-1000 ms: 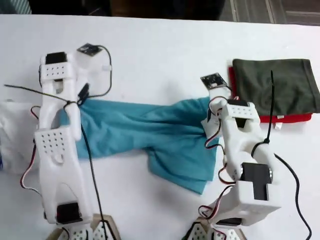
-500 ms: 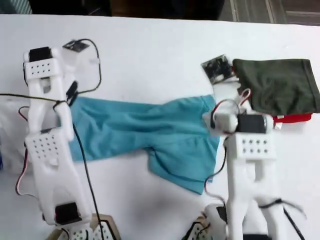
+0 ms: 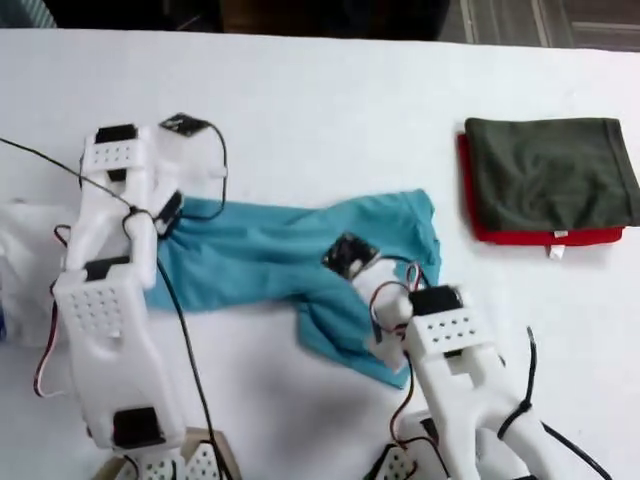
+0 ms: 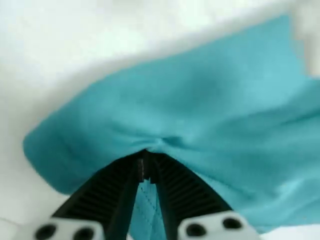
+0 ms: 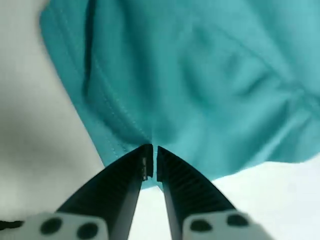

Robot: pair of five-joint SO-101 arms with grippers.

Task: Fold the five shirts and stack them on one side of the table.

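A teal shirt (image 3: 290,255) lies stretched out across the middle of the table. My left gripper (image 3: 167,214) is shut on its left end, and the left wrist view shows the teal shirt (image 4: 210,110) bunched at the tips of the left gripper (image 4: 145,167). My right gripper (image 3: 383,345) is shut at the shirt's near lower flap. In the right wrist view the right gripper (image 5: 150,162) has its tips at the hem of the teal shirt (image 5: 200,75). At the back right a folded olive shirt (image 3: 550,175) lies on a folded red shirt (image 3: 520,236).
A heap of white cloth (image 3: 25,260) sits at the left edge beside my left arm. Bare white table (image 3: 330,110) stretches behind the teal shirt and along the right front.
My right gripper left the shirt's far right corner, which now lies flat, and drew back to the near lower flap. The left arm shifted slightly with the shirt's left end.
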